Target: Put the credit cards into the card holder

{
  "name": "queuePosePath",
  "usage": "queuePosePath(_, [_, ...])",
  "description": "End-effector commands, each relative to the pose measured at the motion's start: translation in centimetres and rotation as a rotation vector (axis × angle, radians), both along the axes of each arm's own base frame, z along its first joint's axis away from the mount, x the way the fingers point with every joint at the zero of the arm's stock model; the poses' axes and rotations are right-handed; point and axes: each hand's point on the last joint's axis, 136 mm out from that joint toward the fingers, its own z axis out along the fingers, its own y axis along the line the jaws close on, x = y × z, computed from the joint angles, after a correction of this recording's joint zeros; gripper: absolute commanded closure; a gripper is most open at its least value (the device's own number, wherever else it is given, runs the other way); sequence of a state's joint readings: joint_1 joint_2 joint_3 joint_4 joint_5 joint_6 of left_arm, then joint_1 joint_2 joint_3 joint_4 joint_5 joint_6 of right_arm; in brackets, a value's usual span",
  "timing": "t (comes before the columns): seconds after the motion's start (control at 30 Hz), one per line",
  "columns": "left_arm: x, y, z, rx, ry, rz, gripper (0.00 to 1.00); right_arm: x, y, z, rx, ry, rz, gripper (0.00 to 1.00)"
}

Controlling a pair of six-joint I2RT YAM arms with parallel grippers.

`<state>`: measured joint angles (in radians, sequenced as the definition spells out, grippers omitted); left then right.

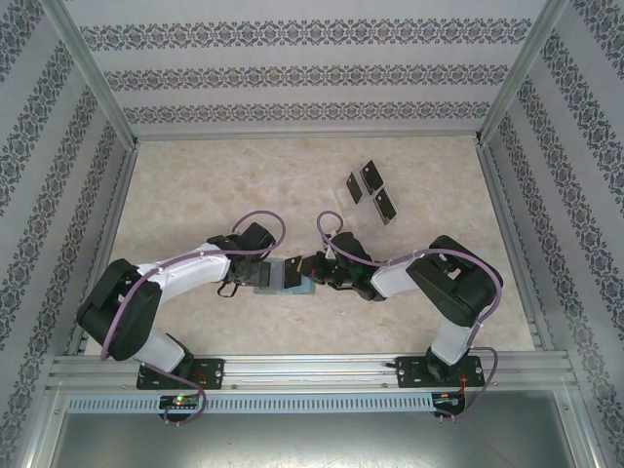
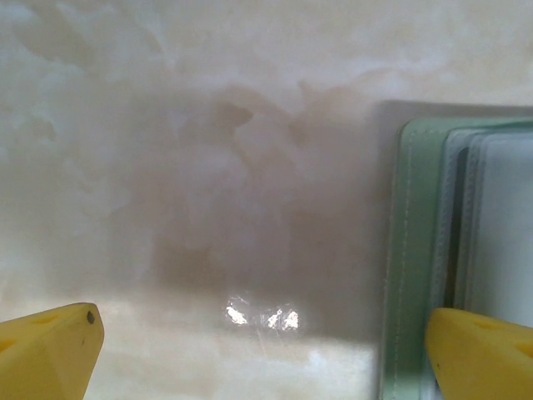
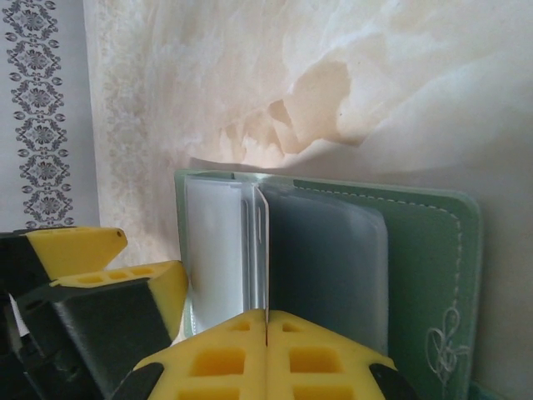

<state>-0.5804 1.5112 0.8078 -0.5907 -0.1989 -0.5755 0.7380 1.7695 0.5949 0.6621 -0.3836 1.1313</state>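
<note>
Right hand [image 3: 265, 323] clamped on black card | left hand [image 2: 262, 321] apart | credit cards [image 1: 371, 176] at clear tray [image 1: 340, 191]

Left gripper [image 2: 262, 325], right gripper [image 3: 266, 317] hem card holder [image 3: 416, 250]; far table [image 1: 195, 185] holds clear tray of cards

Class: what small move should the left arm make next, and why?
Probably lower the open left gripper to pin the green edge of the card holder: one finger hangs over it, while the shut right gripper holds a black card at its clear sleeves.

light: bright, even | glare: small spot on table [image 2: 262, 317] | shadows: soft | focus: wrist views blurred close up
</note>
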Motion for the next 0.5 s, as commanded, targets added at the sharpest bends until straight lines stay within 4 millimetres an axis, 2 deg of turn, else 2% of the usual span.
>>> queuePosePath(0.0, [-0.18, 0.49, -0.87, 0.012, 0.017, 0.007, 0.00, -0.15, 0.97, 1.32, 0.024, -0.013, 0.021, 1.00])
queuePosePath(0.27, [-0.56, 0.71, -1.45, 0.015, 0.027, 0.017, 0.00, 0.02, 1.69, 1.58, 0.037, -0.014, 0.027, 1.00])
queuePosePath(0.47, [-0.72, 1.01, -1.34, 0.027, 0.030, 0.025, 0.00, -0.11, 1.40, 1.51, 0.032, -0.015, 0.020, 1.00])
